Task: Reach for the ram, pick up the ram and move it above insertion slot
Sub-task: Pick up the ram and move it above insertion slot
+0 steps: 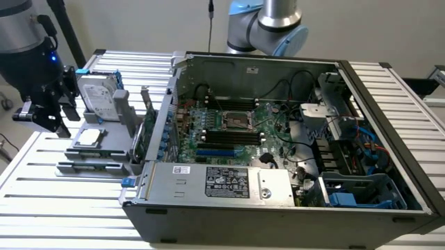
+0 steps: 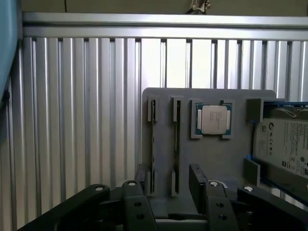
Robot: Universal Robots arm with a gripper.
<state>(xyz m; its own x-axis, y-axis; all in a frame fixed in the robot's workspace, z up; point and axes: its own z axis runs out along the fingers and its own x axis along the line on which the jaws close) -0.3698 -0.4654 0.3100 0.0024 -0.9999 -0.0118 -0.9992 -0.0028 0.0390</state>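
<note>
Two holder slots [image 2: 176, 139] between the gripper's [image 2: 168, 169] parted fingers [image 2: 197, 183]

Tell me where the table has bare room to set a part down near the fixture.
Bare table slats lie in front of and left of the grey fixture in the exterior view, plus a strip right of the computer case. Crowded: the fixture-to-case gap and around the gripper.

Ext high/wide, wrist close overhead; shared fixture [image 1: 120, 117] [image 2: 216, 159]

The arm [image 1: 21, 31] comes down at the exterior view's left. Its hand [image 1: 56, 117] points downward, fingers [image 2: 199, 185] standing apart.
</note>
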